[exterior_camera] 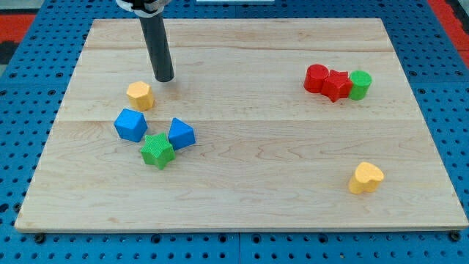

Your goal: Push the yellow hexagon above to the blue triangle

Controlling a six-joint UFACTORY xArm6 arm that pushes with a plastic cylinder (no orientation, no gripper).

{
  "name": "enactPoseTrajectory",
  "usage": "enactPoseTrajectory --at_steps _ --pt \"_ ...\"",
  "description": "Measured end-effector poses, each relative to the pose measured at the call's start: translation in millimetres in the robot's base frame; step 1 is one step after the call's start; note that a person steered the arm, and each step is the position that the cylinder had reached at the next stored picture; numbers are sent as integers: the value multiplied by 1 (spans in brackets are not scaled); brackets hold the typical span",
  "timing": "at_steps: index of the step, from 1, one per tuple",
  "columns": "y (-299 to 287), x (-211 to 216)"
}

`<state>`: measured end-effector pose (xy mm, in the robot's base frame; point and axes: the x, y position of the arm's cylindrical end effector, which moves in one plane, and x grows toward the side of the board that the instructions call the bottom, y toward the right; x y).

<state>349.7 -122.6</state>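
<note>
1. A small yellow hexagon block (pixel 139 95), six-sided with a pale orange-yellow top and darker side faces, sits flat on the light wooden board (pixel 256 154) at the view's upper left.
2. My tip (pixel 165 78), the lower end of a straight dark rod, rests on the board just to the upper right of the yellow hexagon, near it with a thin strip of wood showing between them. The arm carries no claw, so there is nothing to spread or pinch.
3. The blue triangle block (pixel 181 133) lies below and to the right of the hexagon, touching a green star block (pixel 157 150) at its lower left.
4. A blue cube block (pixel 130 125) sits directly below the hexagon, just beside the star's upper left.
5. At the view's upper right, a red round block (pixel 316 78), a red star-like block (pixel 337 85) and a green cylinder block (pixel 360 84) stand pressed together in a row.
6. A yellow heart block (pixel 366 178) lies alone at the lower right.
</note>
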Motion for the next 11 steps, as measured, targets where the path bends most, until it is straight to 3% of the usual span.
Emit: enactPoseTrajectory --at_steps 2,3,7,8,9,10,11 --pt "-34 20" --pt "48 44" --pt "67 29" --pt "19 13" --pt "-70 12" --pt "-68 30" --pt "-18 57"
